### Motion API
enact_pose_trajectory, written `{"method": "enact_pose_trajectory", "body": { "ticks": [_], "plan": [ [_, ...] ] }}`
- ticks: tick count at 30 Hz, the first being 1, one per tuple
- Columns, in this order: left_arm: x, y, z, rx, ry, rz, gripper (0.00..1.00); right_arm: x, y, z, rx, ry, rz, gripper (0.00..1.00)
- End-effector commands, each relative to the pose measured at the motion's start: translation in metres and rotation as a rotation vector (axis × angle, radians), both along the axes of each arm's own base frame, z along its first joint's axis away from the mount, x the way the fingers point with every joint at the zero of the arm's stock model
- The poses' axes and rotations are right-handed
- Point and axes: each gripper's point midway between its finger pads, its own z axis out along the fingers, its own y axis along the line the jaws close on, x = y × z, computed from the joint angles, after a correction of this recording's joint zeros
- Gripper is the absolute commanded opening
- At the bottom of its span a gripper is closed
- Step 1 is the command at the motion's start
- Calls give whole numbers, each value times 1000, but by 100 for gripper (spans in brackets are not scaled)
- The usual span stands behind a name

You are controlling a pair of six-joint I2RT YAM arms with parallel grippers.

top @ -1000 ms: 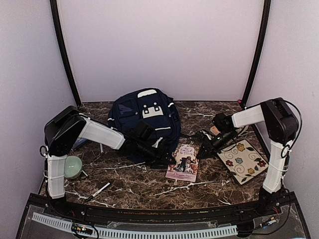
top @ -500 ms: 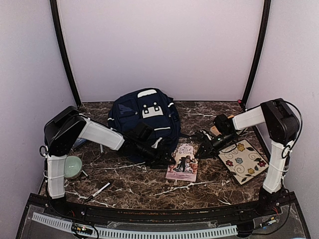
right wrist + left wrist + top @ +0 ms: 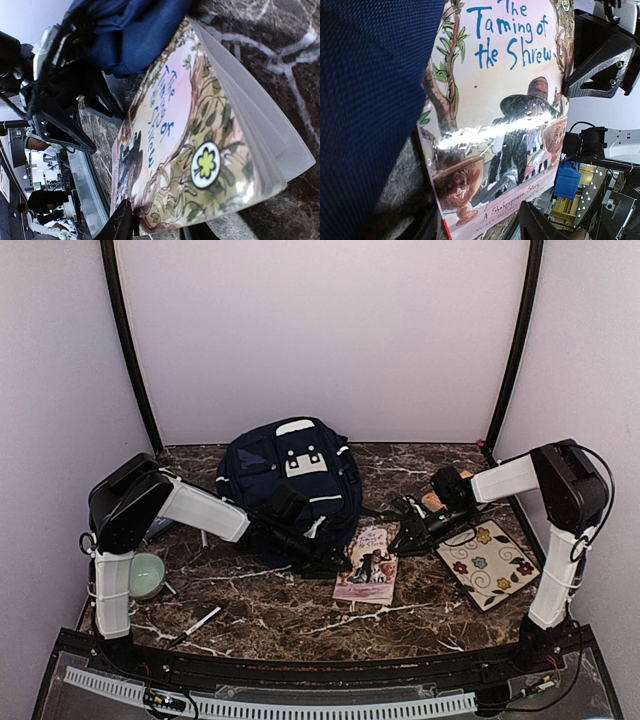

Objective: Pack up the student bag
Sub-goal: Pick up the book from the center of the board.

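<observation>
The student bag (image 3: 290, 472), navy with white trim, stands at the back middle of the marble table; its blue fabric (image 3: 365, 100) fills the left of the left wrist view. In front of it and to the right lies a pink book (image 3: 368, 565), "The Taming of the Shrew" (image 3: 495, 100) (image 3: 165, 125). My left gripper (image 3: 325, 562) (image 3: 480, 222) is open, with the book's near left edge between its wide fingers (image 3: 537, 225). My right gripper (image 3: 405, 540) (image 3: 160, 222) is open, its jaws either side of the book's far right corner.
A cream board with flowers (image 3: 490, 562) lies at the right. A pale green bowl (image 3: 147, 575) sits by the left arm's base, and a white pen (image 3: 200, 620) lies near the front. A tan item (image 3: 432, 502) and black cables lie behind the right gripper.
The right gripper has edged left and lower onto the book's corner. The left arm, the book and the bag have not visibly moved.
</observation>
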Motion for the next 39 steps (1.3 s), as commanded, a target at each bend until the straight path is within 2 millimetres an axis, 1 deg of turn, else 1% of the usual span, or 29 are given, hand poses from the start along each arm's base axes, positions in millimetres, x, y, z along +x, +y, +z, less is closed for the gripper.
{"method": "enact_pose_trajectory", "body": {
  "ticks": [1, 4, 5, 14, 18, 21, 25, 29, 32, 33, 36, 37, 39],
  "plan": [
    [-13, 50, -79, 284, 94, 91, 57, 3, 9, -2, 34, 26, 16, 33],
    [-12, 50, -78, 286, 88, 93, 57, 3, 9, -6, 27, 36, 12, 35],
    [-12, 49, -78, 286, 85, 93, 57, 3, 9, -6, 31, 37, 11, 34],
    [-9, 51, -80, 298, 70, 105, 58, 2, 3, 4, 39, 4, -5, 8],
    [-4, 45, -73, 252, 39, 106, 59, 0, -1, 10, 60, -14, -3, 1],
    [2, 38, -64, 188, -28, 94, 62, -2, -4, 18, 90, -32, 4, 0],
    [9, 34, -58, 101, -93, 94, 64, -8, -6, 29, 142, -56, 14, 0],
    [12, 26, -52, 16, -94, 75, 64, -14, -4, 44, 206, -70, 31, 0],
    [12, 17, -47, -30, -96, 45, 64, -15, -2, 48, 228, -68, 40, 0],
    [11, 15, -47, -43, -89, 34, 64, -14, -2, 47, 227, -67, 40, 0],
    [10, 5, -35, -119, -90, 7, 60, -10, -4, 35, 185, -60, 27, 0],
    [10, 4, -31, -140, -92, 7, 58, -8, -5, 30, 162, -57, 21, 0],
    [10, 1, -25, -178, -99, 11, 50, -5, -6, 17, 128, -31, 16, 0]
  ]
}}
